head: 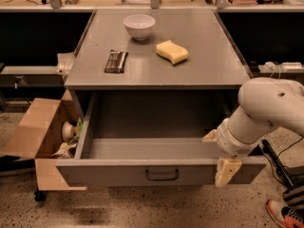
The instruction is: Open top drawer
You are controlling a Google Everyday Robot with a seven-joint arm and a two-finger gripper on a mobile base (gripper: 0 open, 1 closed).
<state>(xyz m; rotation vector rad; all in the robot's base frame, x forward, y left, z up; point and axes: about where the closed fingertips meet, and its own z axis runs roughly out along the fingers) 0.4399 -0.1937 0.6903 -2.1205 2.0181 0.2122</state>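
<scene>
Gripper (218, 159) sits at the right end of the top drawer (109, 174) front, below the tabletop's (199, 75) front-right corner. Fingers (228, 171) are spread: one inside, one hanging outside the front panel, and I see nothing pinched. Drawer's pulled well out past the tabletop's front edge; handle (162, 175) at centre is untouched. Opening step looks basically done, imo. Next move prob. calls for lifting the gripper clear of the rim w/o nudging the drawer back in. Bowl (139, 26) is near the back edge, well apart.
</scene>
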